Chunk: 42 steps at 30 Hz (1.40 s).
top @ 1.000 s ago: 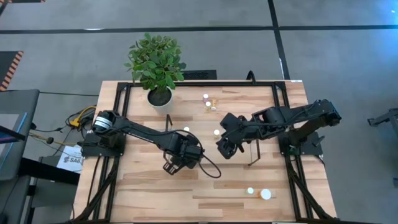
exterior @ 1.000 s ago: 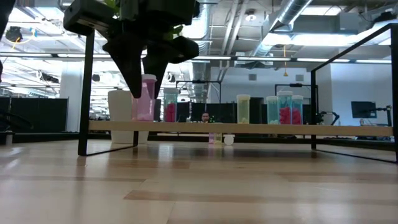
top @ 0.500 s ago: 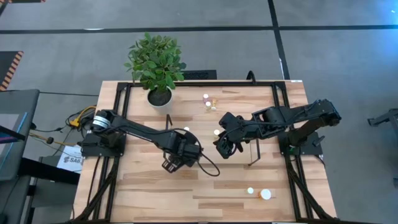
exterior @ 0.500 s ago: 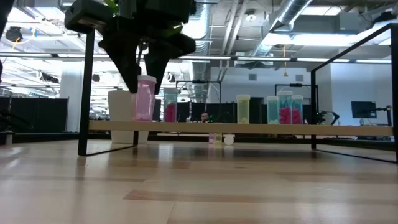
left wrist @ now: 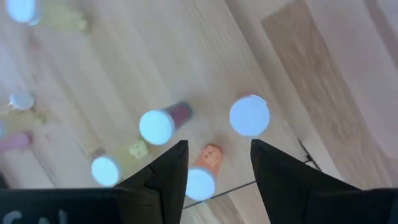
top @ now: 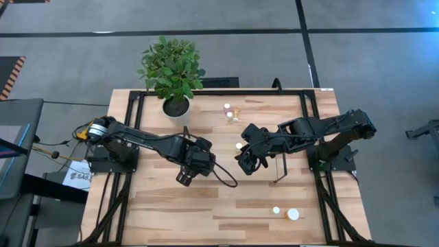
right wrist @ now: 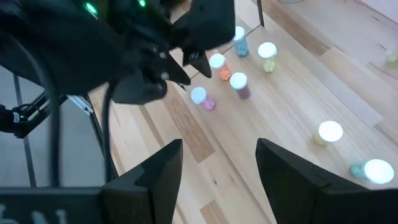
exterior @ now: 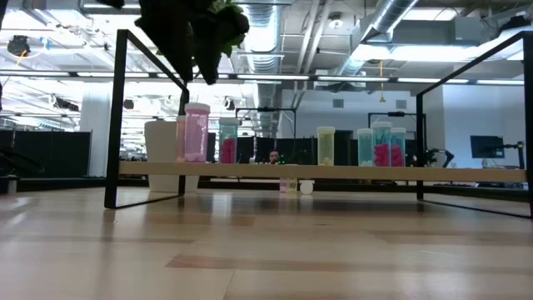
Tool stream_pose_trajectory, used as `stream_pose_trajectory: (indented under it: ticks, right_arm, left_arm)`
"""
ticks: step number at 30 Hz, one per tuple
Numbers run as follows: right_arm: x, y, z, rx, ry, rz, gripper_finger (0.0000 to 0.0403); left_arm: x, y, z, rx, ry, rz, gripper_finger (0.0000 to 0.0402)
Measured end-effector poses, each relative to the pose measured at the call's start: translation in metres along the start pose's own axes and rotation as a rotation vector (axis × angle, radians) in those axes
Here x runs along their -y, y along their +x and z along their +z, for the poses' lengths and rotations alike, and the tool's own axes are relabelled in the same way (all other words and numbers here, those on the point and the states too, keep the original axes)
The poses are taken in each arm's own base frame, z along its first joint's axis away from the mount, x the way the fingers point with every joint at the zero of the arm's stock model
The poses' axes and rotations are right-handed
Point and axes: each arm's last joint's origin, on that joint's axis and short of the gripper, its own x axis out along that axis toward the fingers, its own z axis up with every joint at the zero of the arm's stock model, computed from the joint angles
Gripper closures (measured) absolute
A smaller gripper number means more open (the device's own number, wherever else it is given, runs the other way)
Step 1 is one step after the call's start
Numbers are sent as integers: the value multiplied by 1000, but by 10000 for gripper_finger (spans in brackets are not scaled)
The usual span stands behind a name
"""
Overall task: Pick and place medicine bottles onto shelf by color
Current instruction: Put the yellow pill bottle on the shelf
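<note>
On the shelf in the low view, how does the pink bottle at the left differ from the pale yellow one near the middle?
The pink bottle shows taller; the pale yellow bottle shows shorter, perhaps only farther off. The pink one stands right under the open left gripper; no gripper hangs above the yellow one. Both stand upright on the shelf, ungripped.

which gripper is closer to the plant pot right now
Left. The left gripper sits a short way in front of the plant pot, on the same side of the table. The right gripper is farther off, across the middle of the table.
</note>
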Motion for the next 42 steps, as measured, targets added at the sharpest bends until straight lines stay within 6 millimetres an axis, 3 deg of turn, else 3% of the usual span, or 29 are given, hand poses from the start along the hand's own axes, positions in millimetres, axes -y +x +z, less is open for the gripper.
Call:
stream_pose_trajectory:
  ticks: [13, 20, 32, 38, 42]
  right_arm:
    - [0, 0, 0, 0, 0, 1, 177]
    - [0, 0, 0, 1, 0, 1, 177]
    - [-4, 0, 3, 31, 26, 39, 177]
    - [-7, 0, 9, 80, 65, 87, 177]
    - [3, 3, 18, 72, 28, 55, 177]
  left_arm:
    - [-10, -76, -31, 207, -207, 200, 239]
    - [-13, -104, -50, 263, -360, 350, 239]
    - [-11, -139, -70, 478, -722, 359, 239]
    - [-9, -150, -71, 576, -774, 361, 239]
    - [-9, -152, -71, 591, -782, 362, 239]
